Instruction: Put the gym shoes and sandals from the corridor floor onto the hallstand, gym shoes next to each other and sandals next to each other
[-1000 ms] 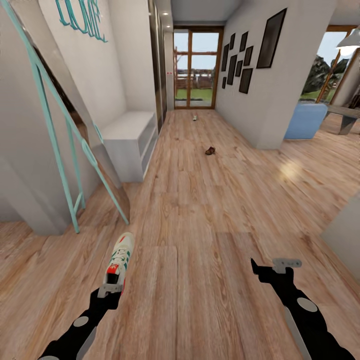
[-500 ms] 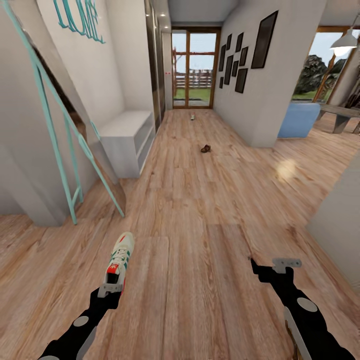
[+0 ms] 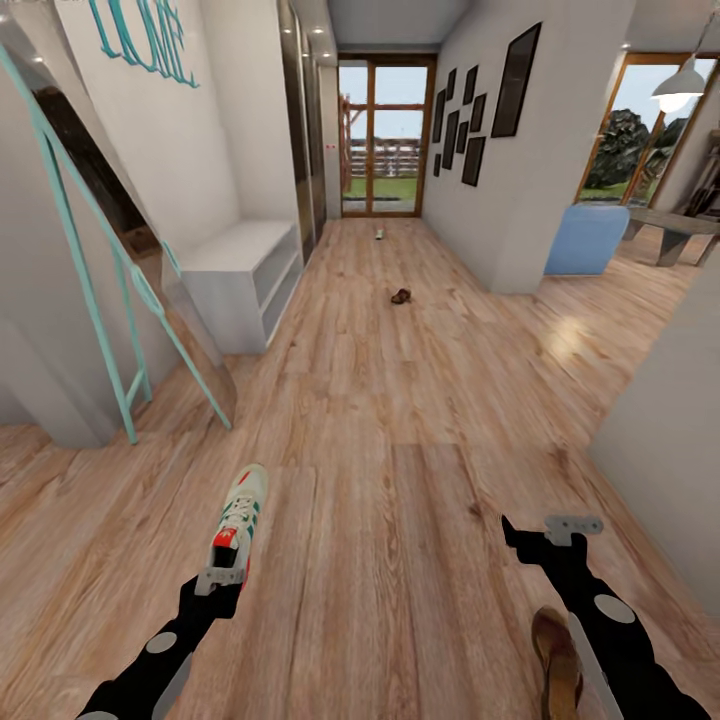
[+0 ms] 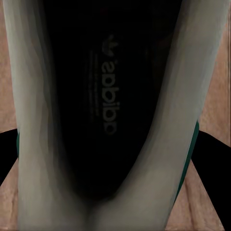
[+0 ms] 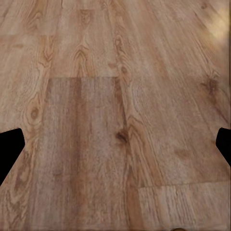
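Observation:
A white gym shoe (image 3: pixel 241 512) with green stripes and a red heel hangs above the corridor floor (image 3: pixel 400 480), heel toward me, with my left gripper (image 3: pixel 222 579) shut on its heel. The left wrist view looks into that gym shoe's dark insole (image 4: pixel 107 96). My right gripper (image 3: pixel 542 531) is open and holds nothing, and the right wrist view has bare floor planks (image 5: pixel 120 120) between its fingertips. One brown sandal (image 3: pixel 557 662) lies on the floor beside my right forearm. Another sandal (image 3: pixel 400 296) lies far down the corridor. A small white shoe (image 3: pixel 379 234) lies near the glass door. The hallstand (image 3: pixel 235 270) stands at the left wall.
A mint-framed mirror (image 3: pixel 95 280) leans on the left wall in front of the hallstand. A grey wall corner (image 3: pixel 665 420) juts in at the right. At the back right a blue armchair (image 3: pixel 585 238) stands in an opening. Glass doors (image 3: pixel 385 140) close the corridor's end.
The whole view has shifted as the camera moved, and a brown sandal has come into view beside my right forearm. Both arms hold their pose, the left still shut on the gym shoe.

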Tool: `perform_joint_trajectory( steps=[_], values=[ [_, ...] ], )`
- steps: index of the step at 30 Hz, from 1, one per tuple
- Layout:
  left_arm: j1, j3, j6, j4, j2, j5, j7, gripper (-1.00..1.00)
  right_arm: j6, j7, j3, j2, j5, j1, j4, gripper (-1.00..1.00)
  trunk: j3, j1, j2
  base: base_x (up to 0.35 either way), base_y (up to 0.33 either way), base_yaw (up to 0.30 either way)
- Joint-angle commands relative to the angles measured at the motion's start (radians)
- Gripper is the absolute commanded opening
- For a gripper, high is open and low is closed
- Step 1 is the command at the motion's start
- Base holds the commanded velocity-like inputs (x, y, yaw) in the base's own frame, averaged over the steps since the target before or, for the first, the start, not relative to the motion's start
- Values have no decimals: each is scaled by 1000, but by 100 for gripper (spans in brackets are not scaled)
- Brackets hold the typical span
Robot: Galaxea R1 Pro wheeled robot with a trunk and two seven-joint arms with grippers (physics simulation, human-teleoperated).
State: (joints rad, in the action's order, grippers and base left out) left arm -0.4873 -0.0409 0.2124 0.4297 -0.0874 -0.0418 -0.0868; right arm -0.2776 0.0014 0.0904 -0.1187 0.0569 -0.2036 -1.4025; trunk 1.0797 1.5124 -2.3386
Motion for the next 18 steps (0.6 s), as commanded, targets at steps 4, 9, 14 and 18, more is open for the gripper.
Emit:
perform_joint_trajectory(
  steps=[4, 9, 14, 18],
  values=[
    [-1, -5, 3, 0, 0, -4, -5, -100, -5, 0, 0, 0, 6, 0, -1, 100, 1, -1, 0, -223, -207, 0],
    [-1, -5, 3, 0, 0, -3, -5, -100, -5, 0, 0, 1, 5, 0, 0, 100, 1, -1, 0, -178, -140, 0],
    [-1, -4, 4, 0, 1, -3, -6, -100, -4, 0, 0, 1, 4, 0, 4, 100, 1, -1, 0, -44, -33, 0],
    [-1, -4, 4, 1, 1, -3, -6, -100, -3, -2, -1, 3, 2, 0, 17, 100, 1, -1, 0, -10, -8, 0]
  ],
)
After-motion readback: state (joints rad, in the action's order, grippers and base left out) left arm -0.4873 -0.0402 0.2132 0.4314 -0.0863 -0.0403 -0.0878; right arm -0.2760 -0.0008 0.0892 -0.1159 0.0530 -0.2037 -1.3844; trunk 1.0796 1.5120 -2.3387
